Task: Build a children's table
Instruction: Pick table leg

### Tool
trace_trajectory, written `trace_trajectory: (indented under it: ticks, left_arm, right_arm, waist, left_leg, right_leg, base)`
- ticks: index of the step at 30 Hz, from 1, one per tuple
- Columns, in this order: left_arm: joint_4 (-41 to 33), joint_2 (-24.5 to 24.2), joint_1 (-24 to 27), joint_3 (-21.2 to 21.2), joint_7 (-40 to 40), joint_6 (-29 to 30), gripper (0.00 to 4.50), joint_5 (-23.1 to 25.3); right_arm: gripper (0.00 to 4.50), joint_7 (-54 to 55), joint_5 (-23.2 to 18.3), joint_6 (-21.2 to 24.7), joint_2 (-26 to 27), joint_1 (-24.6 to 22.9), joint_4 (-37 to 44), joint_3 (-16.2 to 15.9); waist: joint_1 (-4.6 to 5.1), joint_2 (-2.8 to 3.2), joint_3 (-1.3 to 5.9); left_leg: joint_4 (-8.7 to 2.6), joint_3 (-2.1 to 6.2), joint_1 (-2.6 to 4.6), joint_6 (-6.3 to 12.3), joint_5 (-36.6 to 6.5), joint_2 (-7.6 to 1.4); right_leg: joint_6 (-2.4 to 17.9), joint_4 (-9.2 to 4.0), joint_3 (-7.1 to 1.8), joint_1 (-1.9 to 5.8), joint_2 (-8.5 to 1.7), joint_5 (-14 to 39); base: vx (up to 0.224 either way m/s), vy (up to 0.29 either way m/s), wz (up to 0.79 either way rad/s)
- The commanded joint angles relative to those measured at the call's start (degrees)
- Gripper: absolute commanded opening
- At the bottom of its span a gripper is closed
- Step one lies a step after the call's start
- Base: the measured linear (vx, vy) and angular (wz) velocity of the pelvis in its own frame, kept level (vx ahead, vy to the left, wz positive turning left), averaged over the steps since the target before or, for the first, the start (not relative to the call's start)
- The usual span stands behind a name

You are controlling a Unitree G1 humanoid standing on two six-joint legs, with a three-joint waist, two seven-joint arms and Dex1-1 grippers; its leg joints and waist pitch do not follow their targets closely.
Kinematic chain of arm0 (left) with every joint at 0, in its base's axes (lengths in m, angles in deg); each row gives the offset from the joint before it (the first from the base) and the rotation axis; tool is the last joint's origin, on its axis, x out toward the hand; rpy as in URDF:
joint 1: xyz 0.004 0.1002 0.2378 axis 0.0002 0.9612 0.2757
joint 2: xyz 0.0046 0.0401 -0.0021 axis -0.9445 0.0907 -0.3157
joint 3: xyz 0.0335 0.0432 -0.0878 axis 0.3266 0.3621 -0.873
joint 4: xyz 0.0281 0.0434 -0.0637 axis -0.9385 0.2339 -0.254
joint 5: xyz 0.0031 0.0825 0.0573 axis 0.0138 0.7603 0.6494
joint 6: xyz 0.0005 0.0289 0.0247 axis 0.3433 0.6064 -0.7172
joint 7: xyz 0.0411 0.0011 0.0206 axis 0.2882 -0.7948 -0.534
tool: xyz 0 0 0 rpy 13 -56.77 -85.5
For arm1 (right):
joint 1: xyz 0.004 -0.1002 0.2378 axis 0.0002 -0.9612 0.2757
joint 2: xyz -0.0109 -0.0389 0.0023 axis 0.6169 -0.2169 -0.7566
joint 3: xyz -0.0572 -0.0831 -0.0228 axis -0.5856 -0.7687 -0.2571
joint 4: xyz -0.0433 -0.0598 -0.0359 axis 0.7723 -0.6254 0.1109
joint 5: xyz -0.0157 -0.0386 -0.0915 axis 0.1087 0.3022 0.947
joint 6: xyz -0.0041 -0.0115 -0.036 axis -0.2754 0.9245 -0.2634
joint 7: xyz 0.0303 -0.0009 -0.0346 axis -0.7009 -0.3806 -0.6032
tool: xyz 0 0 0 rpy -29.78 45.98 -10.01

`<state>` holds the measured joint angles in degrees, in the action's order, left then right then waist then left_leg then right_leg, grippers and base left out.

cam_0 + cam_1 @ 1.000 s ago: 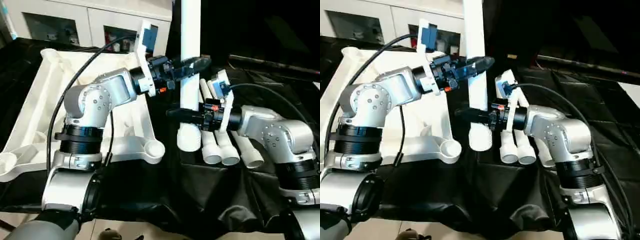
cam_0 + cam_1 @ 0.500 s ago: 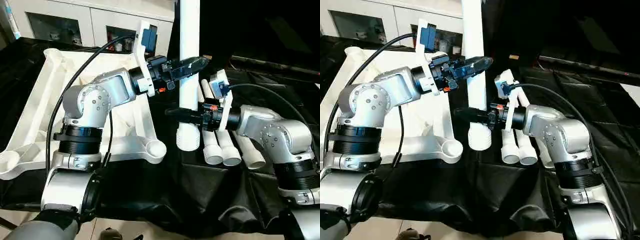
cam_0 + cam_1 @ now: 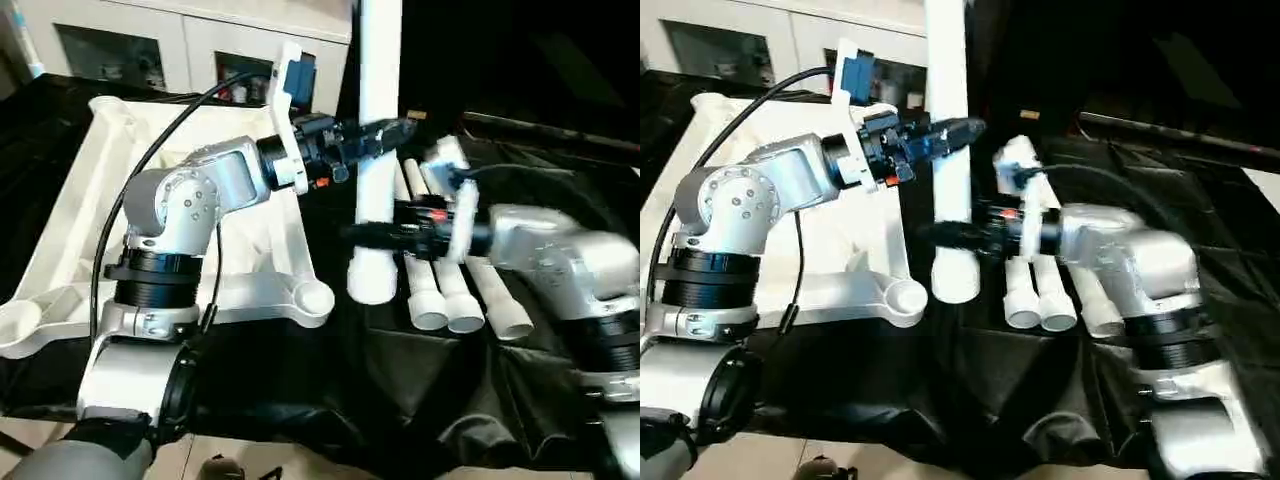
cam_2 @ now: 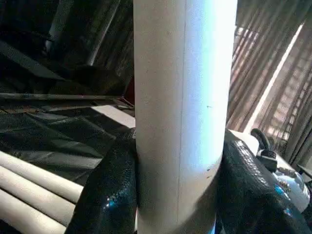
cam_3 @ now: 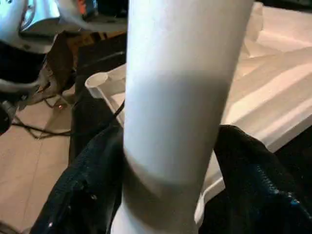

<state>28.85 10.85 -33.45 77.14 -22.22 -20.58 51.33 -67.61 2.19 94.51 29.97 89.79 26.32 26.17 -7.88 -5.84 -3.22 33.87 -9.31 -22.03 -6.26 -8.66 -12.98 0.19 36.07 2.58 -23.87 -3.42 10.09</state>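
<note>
Since a second ago our right gripper [image 3: 365,232] has loosened around the lower part of the long white tubular plastic leg [image 3: 378,150]; whether its fingers now touch the tube we cannot tell. Our left gripper [image 3: 385,133] pinches that leg higher up, fingers [image 4: 109,195] pressed on both sides. We hold the leg upright, long axis vertical, flared end down, hanging over the black cloth [image 3: 400,380]. The nearest round corner socket [image 3: 315,298] of the white ribbed plastic rectangular tabletop [image 3: 120,200] lies just left of the flared end, nearer our left arm. Three spare white legs [image 3: 450,290] lie beside our right arm.
</note>
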Motion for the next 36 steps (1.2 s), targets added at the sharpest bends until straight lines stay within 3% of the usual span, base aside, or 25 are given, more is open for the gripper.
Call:
trace_trajectory:
  ticks: [1,17,18,22,30,36]
  left_arm:
    - [-0.73,0.01,-1.22,1.27,1.26,-0.58,1.79,-0.04]
    - [-1.78,-0.38,-0.91,2.96,3.72,-0.64,1.79,0.18]
    - [-1.78,-0.39,-0.89,2.97,3.86,-0.78,1.79,0.2]
    - [-1.61,-0.26,-0.88,2.94,4.01,-1.21,1.79,0.18]
    - [-1.45,-0.18,-0.94,2.78,4.29,-1.45,1.79,0.11]
    - [-1.64,-0.17,-0.83,2.72,4.31,-1.58,1.79,-0.13]
  right_arm:
    - [3.08,-2.38,0.13,1.33,-1.86,-0.26,1.74,-1.02]
    - [3.08,-2.7,2.18,0.25,-1.78,-0.69,-0.18,-3.59]
    - [2.79,-2.46,2.28,0.27,-1.47,-0.67,-0.47,-3.51]
    - [2.67,-2.62,2.06,0.39,-0.87,-0.92,-0.97,-3.47]
    - [1.99,-2.73,1.46,0.93,0.12,-0.96,-1.88,-2.97]
    - [1.89,-2.64,1.54,0.88,0.49,-1.03,-2.78,-2.66]
  waist:
    - [0.05,0.3,4.02]
    - [-0.16,0.35,4.11]
    - [-0.15,0.33,4.13]
    - [-0.14,0.39,4.13]
    - [-0.14,0.43,4.13]
    - [-0.12,0.31,4.14]
  left_leg:
    - [-3.24,-0.9,0.95,-1.65,-10.25,0.38]
    - [-3.2,-0.85,0.89,-1.87,-9.86,0.35]
    - [-3.21,-0.85,0.87,-1.88,-9.77,0.34]
    - [-3.23,-0.83,0.91,-1.87,-9.96,0.31]
    - [-3.24,-0.84,0.94,-1.97,-10.1,0.31]
    - [-3.24,-0.84,0.95,-1.96,-9.95,0.28]
  right_leg:
    - [7.08,-4.6,-1.59,3.47,-3.07,13.46]
    - [8.42,-4.28,-1.55,3.5,-3.08,11.54]
    - [8.42,-4.28,-1.56,3.52,-3.12,11.5]
    - [8.39,-4.26,-1.53,3.49,-3.11,11.76]
    - [8.49,-4.29,-1.54,3.5,-3.13,11.62]
    - [8.48,-4.28,-1.54,3.48,-3.13,11.6]
  base:
    - [0.0,0.0,0.0]
    - [0.0,0.0,0.0]
    - [0.0,0.0,0.0]
    - [0.0,0.0,0.0]
    - [0.0,0.0,0.0]
    - [0.0,0.0,0.0]
